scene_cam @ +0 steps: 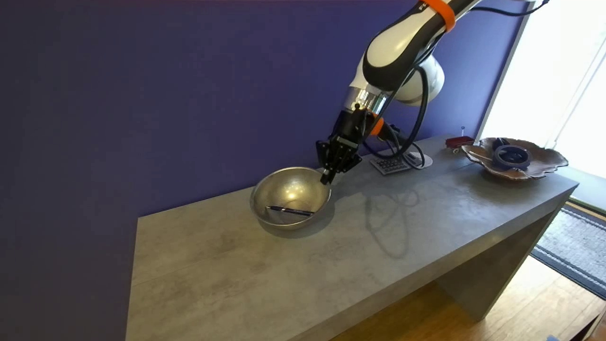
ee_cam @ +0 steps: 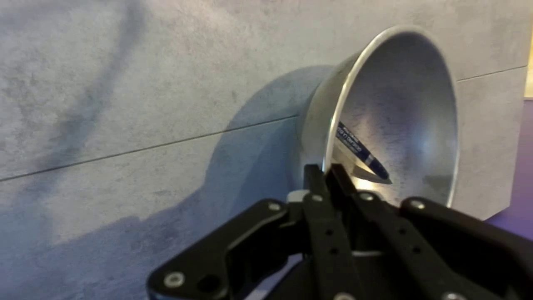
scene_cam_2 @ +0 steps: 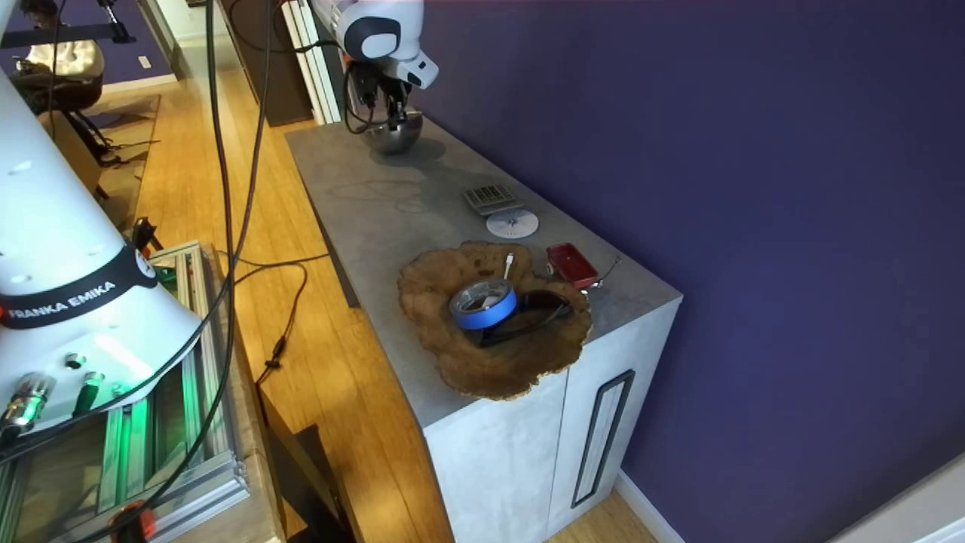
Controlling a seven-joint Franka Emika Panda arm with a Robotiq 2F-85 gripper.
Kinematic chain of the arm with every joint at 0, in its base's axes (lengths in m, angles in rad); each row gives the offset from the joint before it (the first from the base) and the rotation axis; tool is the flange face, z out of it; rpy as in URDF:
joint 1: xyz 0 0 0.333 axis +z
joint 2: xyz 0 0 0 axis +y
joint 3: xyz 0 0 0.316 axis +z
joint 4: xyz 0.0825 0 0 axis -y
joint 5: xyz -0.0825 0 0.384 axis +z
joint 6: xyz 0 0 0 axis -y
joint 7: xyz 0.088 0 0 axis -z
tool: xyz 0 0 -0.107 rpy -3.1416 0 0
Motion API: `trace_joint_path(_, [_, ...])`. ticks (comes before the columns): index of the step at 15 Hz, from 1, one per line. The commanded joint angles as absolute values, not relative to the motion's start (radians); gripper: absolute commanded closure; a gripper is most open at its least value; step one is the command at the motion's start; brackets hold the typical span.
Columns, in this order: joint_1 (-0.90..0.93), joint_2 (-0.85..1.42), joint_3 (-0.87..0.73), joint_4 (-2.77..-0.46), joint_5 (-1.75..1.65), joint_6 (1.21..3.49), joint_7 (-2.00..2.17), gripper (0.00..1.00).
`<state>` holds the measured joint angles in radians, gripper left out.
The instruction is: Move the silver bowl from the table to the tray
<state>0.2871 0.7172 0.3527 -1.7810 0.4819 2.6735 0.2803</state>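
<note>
The silver bowl (scene_cam: 277, 187) is near the purple wall on the grey table (scene_cam: 213, 265). It also shows in an exterior view at the table's far end (scene_cam_2: 392, 141). A dark blue pen (ee_cam: 354, 143) lies inside it. My gripper (ee_cam: 322, 168) is shut on the bowl's near rim, one finger outside and one inside. It points down at the rim in both exterior views (scene_cam: 327, 178) (scene_cam_2: 397, 117). The bowl (ee_cam: 412, 96) looks slightly tilted; I cannot tell whether it touches the table. The tray (scene_cam: 544, 163), a brown wavy-rimmed dish, stands at the table's opposite end (scene_cam_2: 452, 362).
A blue tape roll (scene_cam_2: 486, 315) and dark glasses (scene_cam_2: 546, 303) lie in the tray. A small red wagon (scene_cam_2: 571, 264), a white disc (scene_cam_2: 513, 224) and a calculator (scene_cam_2: 491, 197) sit along the wall side between tray and bowl. The wall (scene_cam: 213, 94) runs close behind.
</note>
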Motion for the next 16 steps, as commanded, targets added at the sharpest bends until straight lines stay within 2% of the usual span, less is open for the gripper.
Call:
trace_joint_path(1, [0.083,0.547,0.523,-2.012,0.644,2.646,0.061,0.98])
trace_joint_path(8, [-0.433,0.557,0.970,-2.248,1.211,2.827,-0.386,0.98])
trace_joint_path(9, [-0.229,0.519,0.772,-2.181,1.165,2.737,-0.326,0.98])
trace_joint_path(10, [-0.253,0.513,0.778,-2.195,1.201,2.727,-0.369,0.92])
trace_joint_path(12, [-0.206,0.508,0.713,-2.187,1.199,2.704,-0.367,0.92])
trace_joint_path(13, [-0.194,0.486,0.708,-2.198,1.212,2.717,-0.378,0.98])
trace_joint_path(14, [-0.211,0.437,0.707,-2.240,1.253,2.704,-0.410,0.98])
trace_joint_path(16, [-0.355,0.368,0.817,-2.351,1.322,2.731,-0.514,0.98])
